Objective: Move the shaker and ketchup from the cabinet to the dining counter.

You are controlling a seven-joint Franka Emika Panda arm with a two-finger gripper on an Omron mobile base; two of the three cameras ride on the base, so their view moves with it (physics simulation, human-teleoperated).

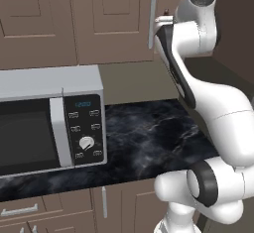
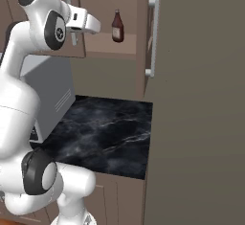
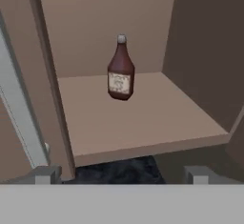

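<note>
The ketchup [image 3: 120,70], a dark reddish-brown bottle with a pale label, stands upright on the shelf [image 3: 143,123] of the open cabinet [image 2: 107,47]. In the right base view the ketchup [image 2: 117,26] is just right of my hand. My gripper [image 3: 123,174] is open and holds nothing; it points into the cabinet from in front of the shelf edge, still short of the bottle. The shaker and the dining counter are out of view.
The opened cabinet door [image 2: 196,99] with its silver bar handle [image 2: 153,37] stands close on the right. Below lies a black marble worktop [image 1: 149,138] with a grey microwave [image 1: 49,123] on the left. Closed cabinet doors [image 1: 104,19] hang above the microwave.
</note>
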